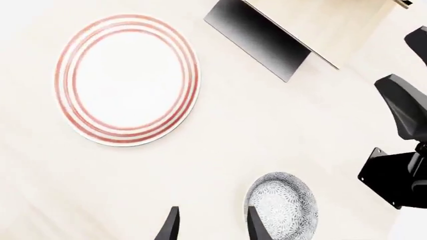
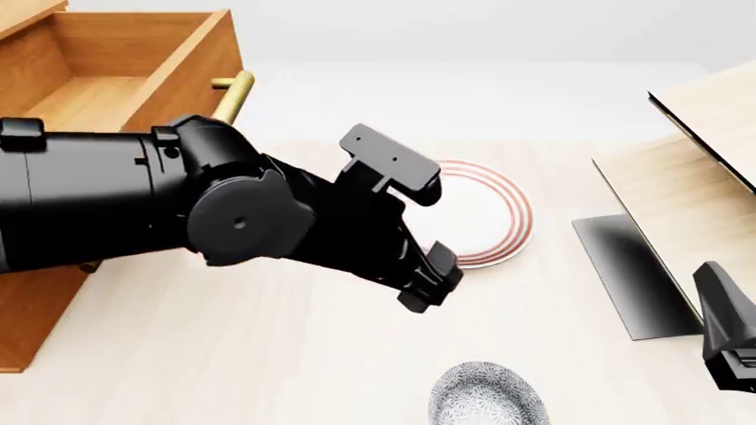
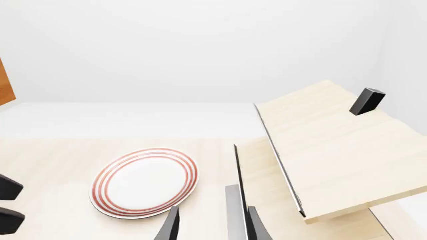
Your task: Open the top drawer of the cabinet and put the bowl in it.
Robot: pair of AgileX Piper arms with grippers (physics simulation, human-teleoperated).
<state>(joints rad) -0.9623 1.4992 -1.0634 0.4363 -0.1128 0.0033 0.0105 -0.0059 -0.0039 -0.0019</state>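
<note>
The cabinet (image 2: 35, 310) stands at the left. Its top drawer (image 2: 177, 66) is pulled out, its inside shows bare wood, and its brass handle (image 2: 233, 96) faces the table. The speckled bowl (image 2: 487, 397) sits upright on the table at the near edge. My left gripper (image 2: 426, 285) hangs above the table, between plate and bowl. In the left wrist view it (image 1: 212, 230) is open and empty; the bowl (image 1: 283, 205) lies just outside one fingertip (image 1: 257, 227). My right gripper (image 3: 212, 230) is open and empty over the pale structure's base.
A white plate with red rings (image 2: 484, 212) lies mid-table, also in the left wrist view (image 1: 127, 80) and right wrist view (image 3: 145, 182). A pale light-wood structure (image 2: 697, 186) fills the right side. My right arm (image 2: 727, 336) sits at the right edge.
</note>
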